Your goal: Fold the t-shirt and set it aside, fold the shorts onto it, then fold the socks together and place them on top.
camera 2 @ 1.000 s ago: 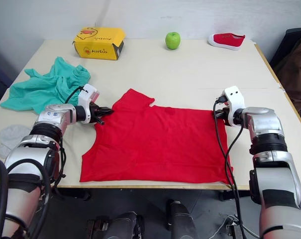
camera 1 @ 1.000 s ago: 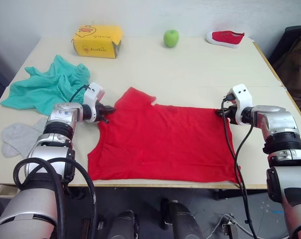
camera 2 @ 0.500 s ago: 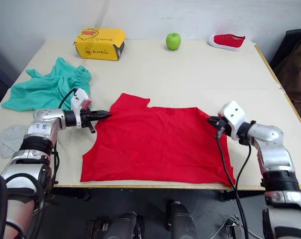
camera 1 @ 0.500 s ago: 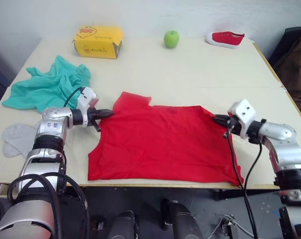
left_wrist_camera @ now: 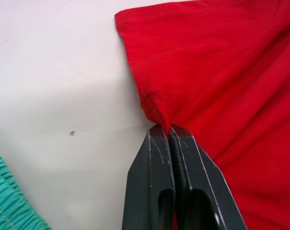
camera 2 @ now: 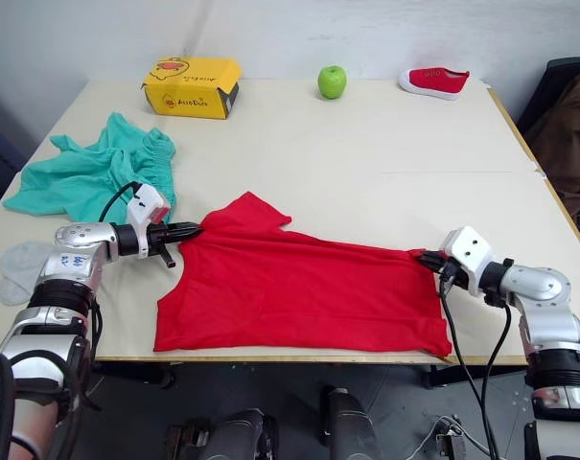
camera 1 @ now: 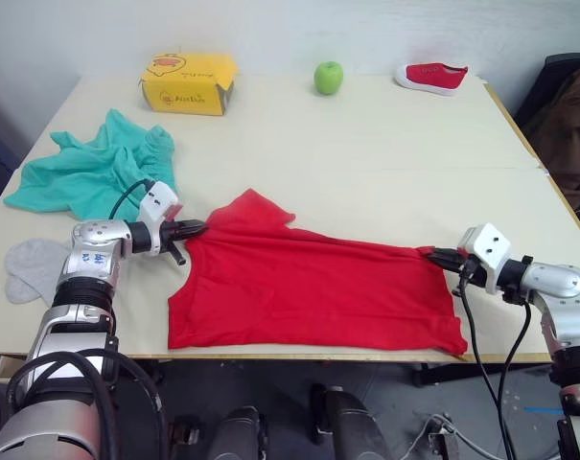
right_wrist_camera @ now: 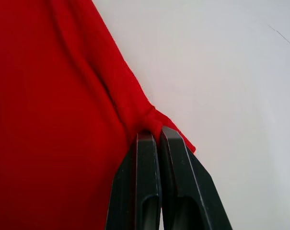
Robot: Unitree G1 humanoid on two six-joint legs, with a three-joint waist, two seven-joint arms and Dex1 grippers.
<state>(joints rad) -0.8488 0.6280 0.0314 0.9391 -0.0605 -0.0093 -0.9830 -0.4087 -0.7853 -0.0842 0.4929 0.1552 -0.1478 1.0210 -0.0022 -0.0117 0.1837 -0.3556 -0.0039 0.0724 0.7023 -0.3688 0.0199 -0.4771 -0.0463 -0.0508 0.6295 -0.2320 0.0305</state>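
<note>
The red t-shirt (camera 1: 309, 292) lies spread near the table's front edge, its far edge drawn up between both grippers. My left gripper (camera 1: 197, 228) is shut on the t-shirt (left_wrist_camera: 216, 86) by its left sleeve. At the t-shirt's far right corner (right_wrist_camera: 63, 96), my right gripper (camera 1: 429, 253) is shut on the fabric. The teal shorts (camera 1: 88, 171) lie crumpled at the table's left. A grey sock (camera 1: 33, 267) lies at the left front edge, beside my left arm.
A yellow box (camera 1: 188, 81), a green apple (camera 1: 329, 77) and a small red shoe (camera 1: 431, 76) stand along the table's far edge. A dark chair (camera 1: 563, 105) stands past the right edge.
Both grippers have pulled the t-shirt's far edge toward the front of the table, so the red fabric now looks shorter front to back. The right gripper moved furthest.
</note>
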